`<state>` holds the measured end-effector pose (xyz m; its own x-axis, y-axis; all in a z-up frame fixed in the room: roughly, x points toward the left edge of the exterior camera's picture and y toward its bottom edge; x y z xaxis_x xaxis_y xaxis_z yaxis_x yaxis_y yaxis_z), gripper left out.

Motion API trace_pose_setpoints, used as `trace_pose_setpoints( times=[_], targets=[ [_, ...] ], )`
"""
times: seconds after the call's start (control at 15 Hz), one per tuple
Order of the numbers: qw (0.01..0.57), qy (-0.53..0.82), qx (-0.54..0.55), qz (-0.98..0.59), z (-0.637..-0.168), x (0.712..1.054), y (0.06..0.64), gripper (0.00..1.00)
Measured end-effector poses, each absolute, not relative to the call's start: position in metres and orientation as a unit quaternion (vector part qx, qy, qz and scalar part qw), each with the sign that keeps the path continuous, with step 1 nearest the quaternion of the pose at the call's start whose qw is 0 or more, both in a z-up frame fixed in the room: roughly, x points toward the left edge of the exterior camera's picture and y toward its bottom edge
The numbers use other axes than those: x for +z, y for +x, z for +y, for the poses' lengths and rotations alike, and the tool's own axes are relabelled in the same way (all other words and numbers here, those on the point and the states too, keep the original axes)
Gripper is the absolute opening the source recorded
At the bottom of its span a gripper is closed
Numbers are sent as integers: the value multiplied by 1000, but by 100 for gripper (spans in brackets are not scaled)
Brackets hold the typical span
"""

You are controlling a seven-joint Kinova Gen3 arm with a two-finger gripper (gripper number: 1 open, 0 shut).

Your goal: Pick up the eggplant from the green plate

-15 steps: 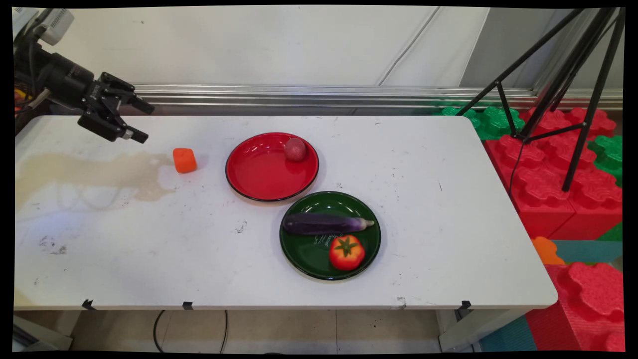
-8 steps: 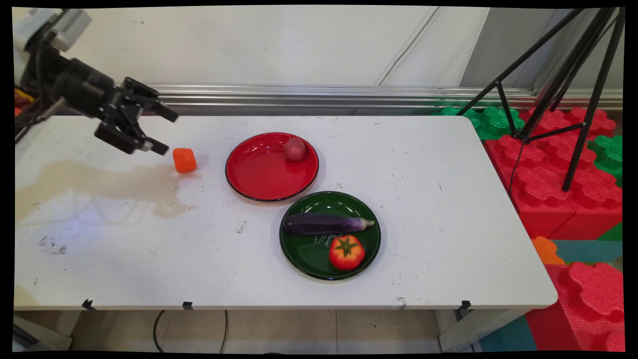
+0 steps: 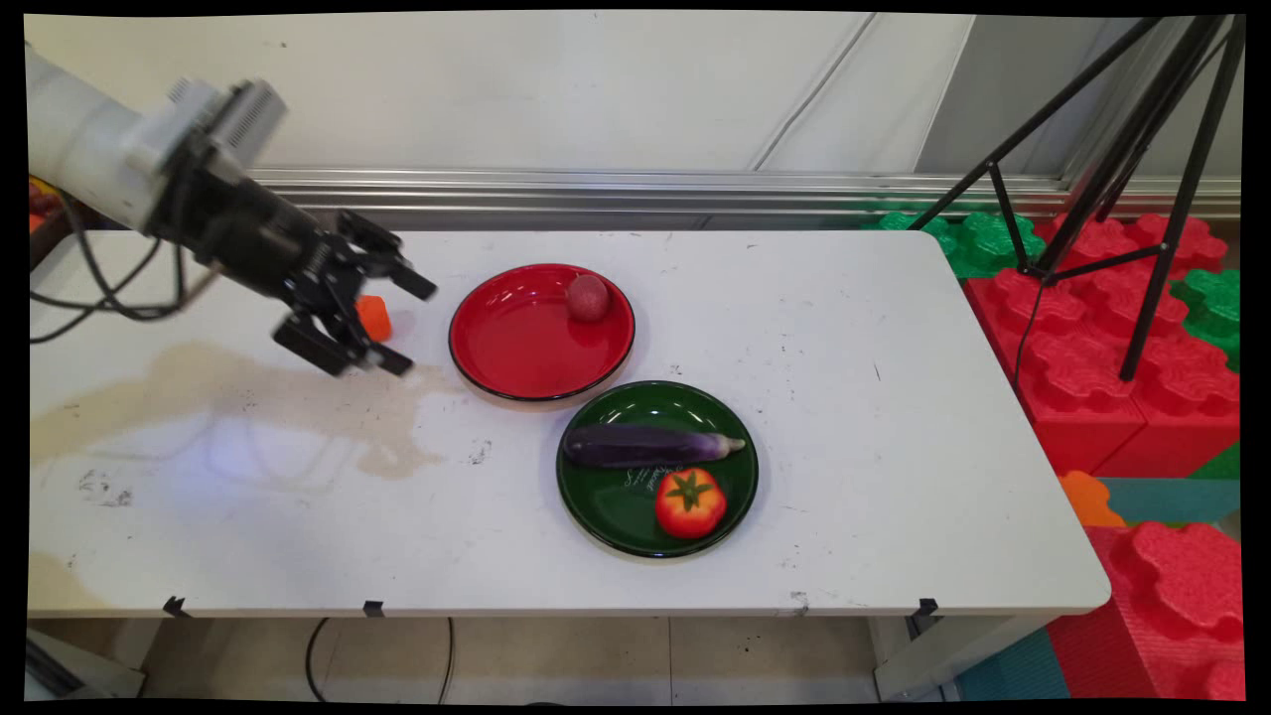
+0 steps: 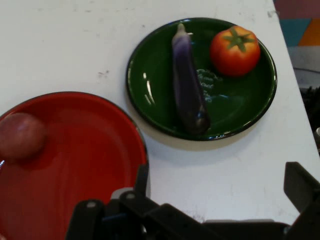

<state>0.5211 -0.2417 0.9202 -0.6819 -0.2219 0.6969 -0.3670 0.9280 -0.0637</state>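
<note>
My black gripper (image 3: 409, 324) hangs open over the table's left part, just left of the red plate (image 3: 496, 343). A small orange block (image 3: 374, 316) lies on the table behind the gripper, partly hidden by its linkage. A reddish round fruit (image 3: 588, 297) sits at the red plate's far rim. In the hand view the red plate (image 4: 80, 165) fills the lower left with the round fruit (image 4: 20, 135) on it, and the gripper (image 4: 220, 187) has nothing between its fingers. The green plate (image 4: 150, 85) beyond holds a purple eggplant (image 4: 187, 82) and a tomato (image 4: 235, 50).
The green plate (image 3: 596, 497) with eggplant (image 3: 650, 446) and tomato (image 3: 690, 502) stands near the table's front middle. The arm's brownish shadow (image 3: 248, 397) spreads over the table's left. A black tripod (image 3: 1122, 179) and red and green foam blocks (image 3: 1092, 338) stand off the right edge.
The arm has swung right and down from the table's far left corner, passing over the orange block toward the red plate. The gripper has stayed open. Nothing on the table moved.
</note>
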Motion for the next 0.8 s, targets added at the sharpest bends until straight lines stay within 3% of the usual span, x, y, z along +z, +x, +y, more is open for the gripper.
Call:
trace_pose_setpoints(
  times=[0.8],
  targets=[
    [328, 134, 79, -932, -272, 855, 414, 100]
  ],
)
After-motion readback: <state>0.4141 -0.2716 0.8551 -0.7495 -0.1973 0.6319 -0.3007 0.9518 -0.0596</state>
